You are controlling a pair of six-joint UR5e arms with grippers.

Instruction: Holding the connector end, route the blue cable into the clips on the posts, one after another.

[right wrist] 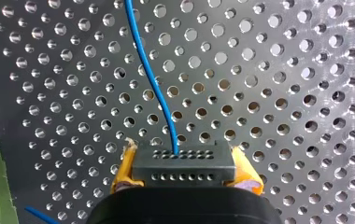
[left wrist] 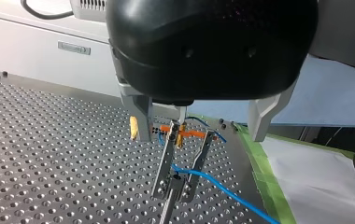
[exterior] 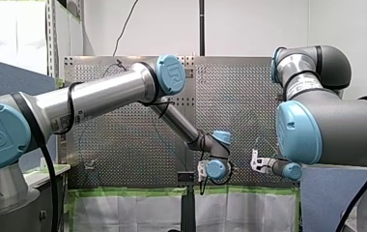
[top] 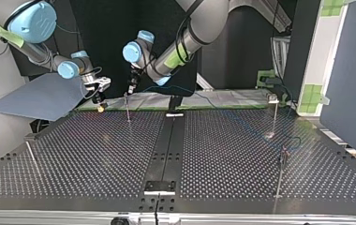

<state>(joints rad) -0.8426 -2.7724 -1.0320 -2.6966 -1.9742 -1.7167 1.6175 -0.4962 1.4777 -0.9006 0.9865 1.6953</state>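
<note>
In the right wrist view my right gripper (right wrist: 185, 179) has its yellow pads shut on the black connector (right wrist: 184, 164). The blue cable (right wrist: 153, 84) runs away from the connector over the perforated table. In the left wrist view my left gripper (left wrist: 198, 137) hangs open, its metal fingers (left wrist: 139, 122) wide apart above a post clip (left wrist: 181, 161). The blue cable (left wrist: 215, 185) passes through that clip's prongs. In the top view my left gripper (top: 130, 88) sits just above the post (top: 128, 108), with my right gripper (top: 100, 97) beside it.
Other thin posts stand at the top view's right (top: 275, 115), its near right (top: 281, 176) and its near left (top: 31, 154). Green tape (left wrist: 266, 186) lines the table edge beside the clip. A blue-grey sheet (top: 35, 96) lies behind my right gripper.
</note>
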